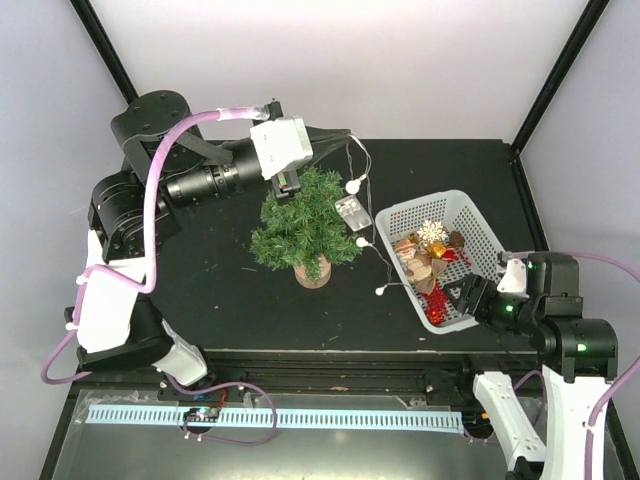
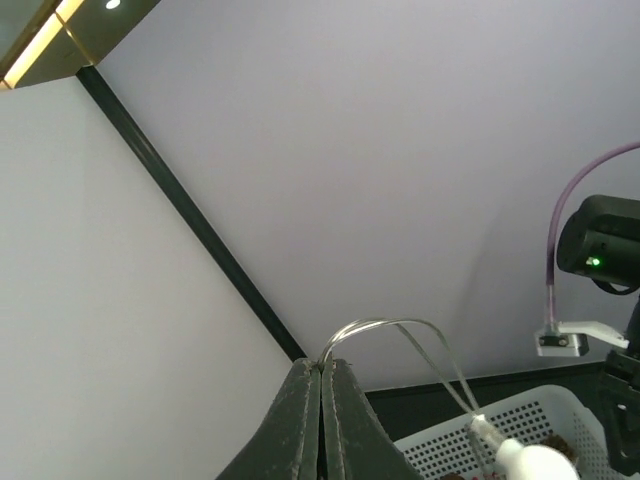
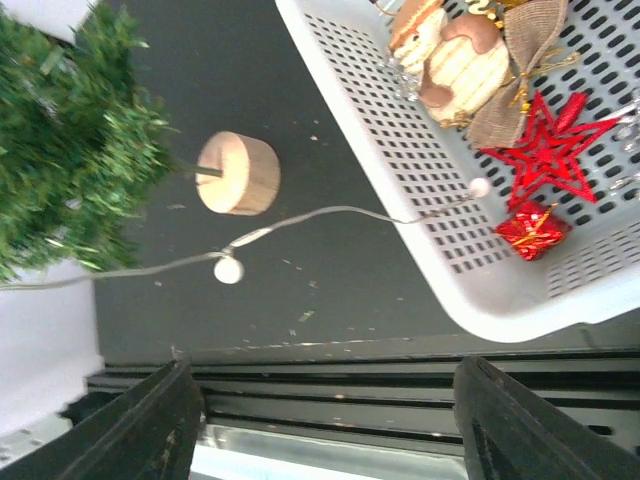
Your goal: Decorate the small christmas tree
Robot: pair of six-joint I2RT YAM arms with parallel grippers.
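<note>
A: Left claw?
B: Fingers pressed flat together, pinching the light string of thin silver wire with small white round bulbs. The wire loops up out of the tips.
A: Below it?
B: The small christmas tree, a dark-green bristly cone on a round light-wood stump base. Claw sits well above the treetop.
A: Right claw?
B: Fingers spread wide, nothing between them, well above the black table, toward its near edge.
A: Ahead of it?
B: Just ahead, the wire lies on the tabletop with one bulb. Beyond that, the stump, tree foliage to its side. Ahead on the other side, white plastic mesh basket: small red foil gift box nearest, red glitter star past it, burlap bow farther.
</note>
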